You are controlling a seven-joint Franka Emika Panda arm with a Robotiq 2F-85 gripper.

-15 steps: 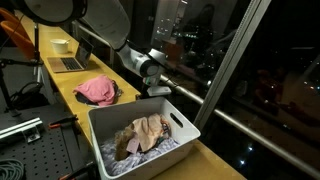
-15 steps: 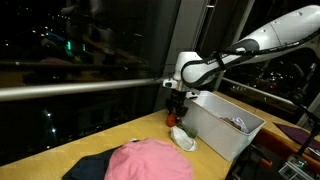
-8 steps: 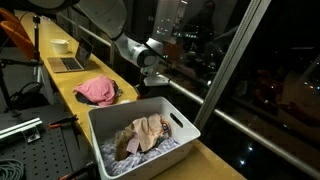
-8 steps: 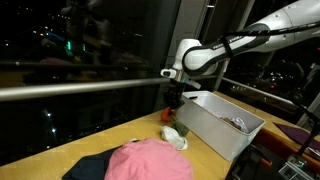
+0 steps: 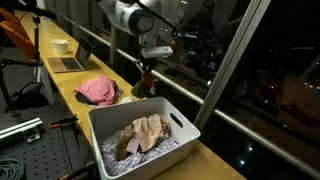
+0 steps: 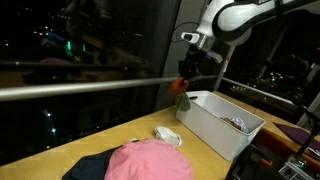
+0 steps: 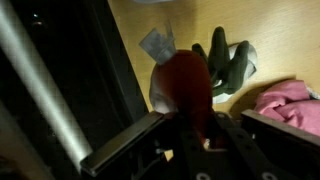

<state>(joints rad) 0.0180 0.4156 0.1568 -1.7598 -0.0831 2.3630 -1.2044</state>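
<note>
Cloth of red colour [image 7: 188,85] is pinched between the jaws of the gripper [image 7: 200,135], which are pressed onto it from both sides. In the wrist view the cloth is seen directly between the jaws and reaching beyond their tips. In both exterior views it hangs under the fingertips, well apart from the table [image 6: 100,140]. Below the jaws a grey-green cloth [image 7: 228,62] hangs above the table. A white bin [image 5: 190,130] filled with clothes is placed beside, and a pink garment [image 5: 97,90] is seen farther off.
</note>
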